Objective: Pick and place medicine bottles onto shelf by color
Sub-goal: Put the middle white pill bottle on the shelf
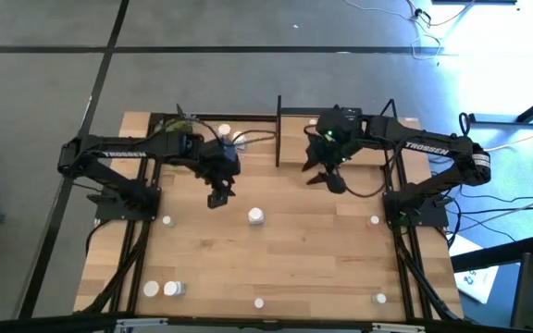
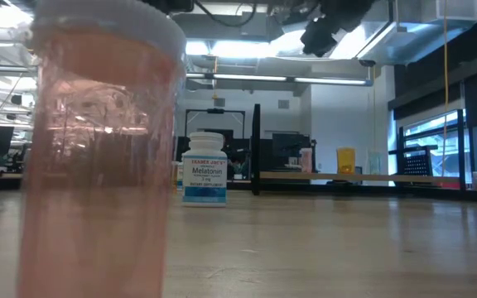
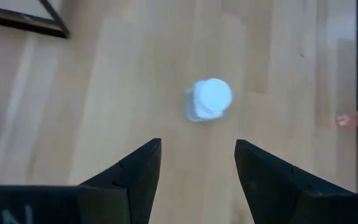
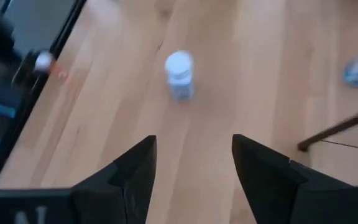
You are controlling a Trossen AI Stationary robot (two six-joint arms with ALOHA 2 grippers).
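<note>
Pink translucent bottle (image 2: 98, 149) stands nearest the low camera, contents unclear. Mid-table, a white bottle (image 1: 256, 216) stands upright. Both grippers, left (image 1: 217, 196) and right (image 1: 327, 178), hover open and empty. Judged step: choosing a bottle; next, lower over it. Beyond, the shelf (image 2: 363, 176) holds small bottles.

Low view: pinkish bottle (image 2: 98, 149) blurred, cut off at bottom edge. Melatonin bottle (image 2: 204, 168) label partly legible only.
</note>
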